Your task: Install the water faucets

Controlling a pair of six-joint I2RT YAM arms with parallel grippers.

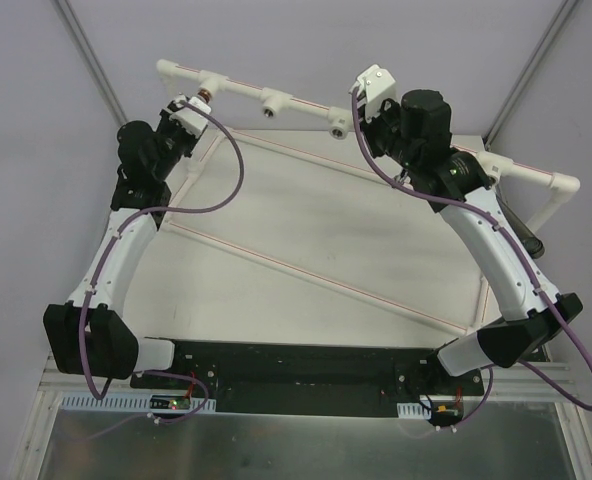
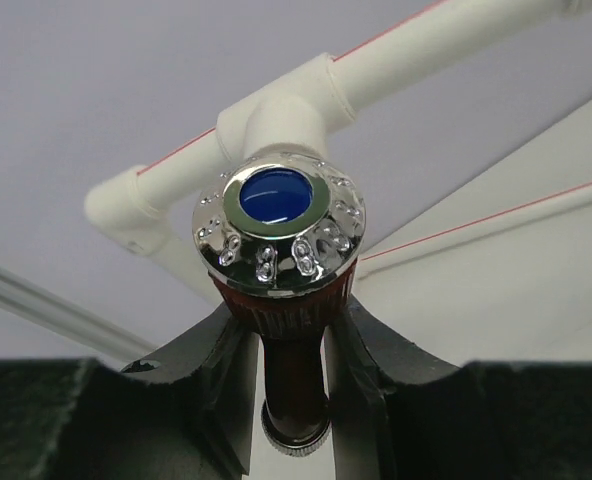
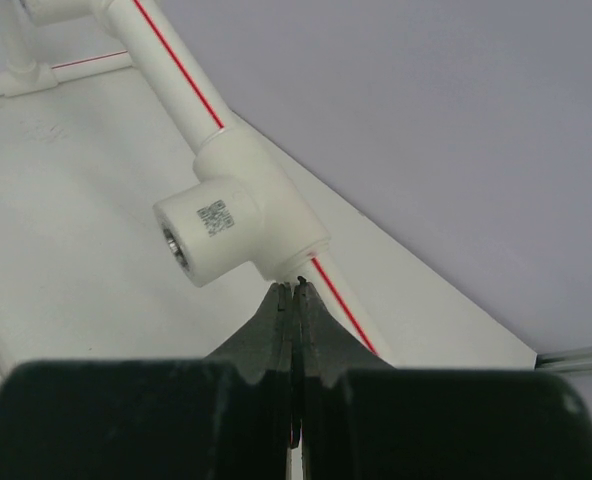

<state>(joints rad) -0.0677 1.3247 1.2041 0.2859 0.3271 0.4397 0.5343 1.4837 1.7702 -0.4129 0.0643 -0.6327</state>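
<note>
1. Faucet (image 2: 281, 285), reddish-brown with a shiny cap and a blue centre, is clamped by its stem between my left fingers (image 2: 248, 350).
2. Its far end points at a white pipe tee (image 2: 276, 115) near the far left corner of the counter (image 1: 326, 230); the cap hides whether they meet.
3. My right fingers (image 3: 294, 310) are pressed together, holding nothing, with the tips just under a second tee (image 3: 241, 225) on the red-striped pipe (image 3: 176, 65).

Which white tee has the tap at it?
The leftmost tee: the left gripper holds the red-brown tap at it. The middle tee and right tee show bare sockets.
</note>
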